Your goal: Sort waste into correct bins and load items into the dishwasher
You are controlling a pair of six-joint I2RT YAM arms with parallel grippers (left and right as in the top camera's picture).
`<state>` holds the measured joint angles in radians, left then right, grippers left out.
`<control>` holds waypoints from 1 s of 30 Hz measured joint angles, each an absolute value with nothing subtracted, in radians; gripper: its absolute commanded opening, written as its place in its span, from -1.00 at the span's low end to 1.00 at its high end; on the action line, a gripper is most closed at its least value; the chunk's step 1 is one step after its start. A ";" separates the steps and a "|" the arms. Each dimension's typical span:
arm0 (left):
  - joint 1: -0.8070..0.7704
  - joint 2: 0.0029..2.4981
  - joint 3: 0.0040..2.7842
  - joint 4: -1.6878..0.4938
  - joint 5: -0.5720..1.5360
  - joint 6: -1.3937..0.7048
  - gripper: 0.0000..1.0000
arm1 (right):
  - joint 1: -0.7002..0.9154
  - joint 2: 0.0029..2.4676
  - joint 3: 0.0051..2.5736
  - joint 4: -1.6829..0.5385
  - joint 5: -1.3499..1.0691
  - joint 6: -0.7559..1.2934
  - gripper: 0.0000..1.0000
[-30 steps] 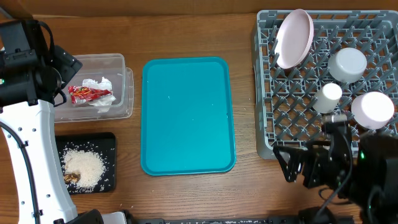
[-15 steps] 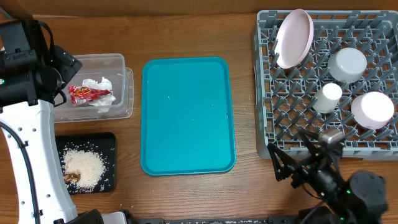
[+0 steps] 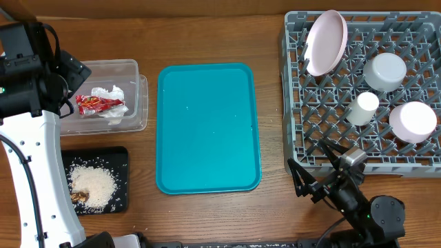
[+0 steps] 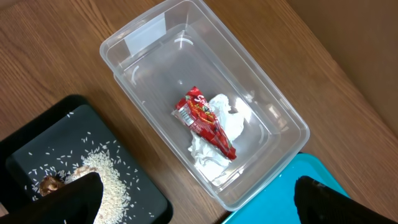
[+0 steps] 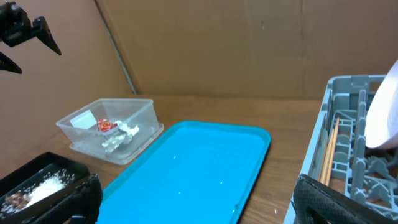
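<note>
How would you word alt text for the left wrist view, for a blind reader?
A clear plastic tub on a wooden table holds a red snack wrapper lying across crumpled white tissue. Beside it, a black tray carries white rice and a brown scrap; a teal tray corner shows at the bottom, where the left gripper hangs open.

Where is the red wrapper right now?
In the overhead view, the red snack wrapper lies inside the clear tub on the table's left side. It rests on the white tissue, next to the black tray holding rice.
</note>
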<state>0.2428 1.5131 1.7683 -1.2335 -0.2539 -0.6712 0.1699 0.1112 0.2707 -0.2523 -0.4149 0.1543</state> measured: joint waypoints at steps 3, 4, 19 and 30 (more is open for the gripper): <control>0.243 1.513 1.768 -1.234 -0.254 -0.671 0.99 | 0.170 0.105 0.237 -0.188 -0.413 0.153 1.00; 0.243 1.513 1.768 -1.234 -0.254 -0.671 1.00 | 0.170 0.101 0.226 -0.169 -0.411 0.153 1.00; 0.243 1.513 1.768 -1.234 -0.254 -0.671 1.00 | 0.144 0.015 0.054 0.000 -0.319 0.153 0.99; 0.243 1.513 1.768 -1.234 -0.254 -0.671 0.99 | 0.137 0.015 0.019 0.009 -0.092 0.153 1.00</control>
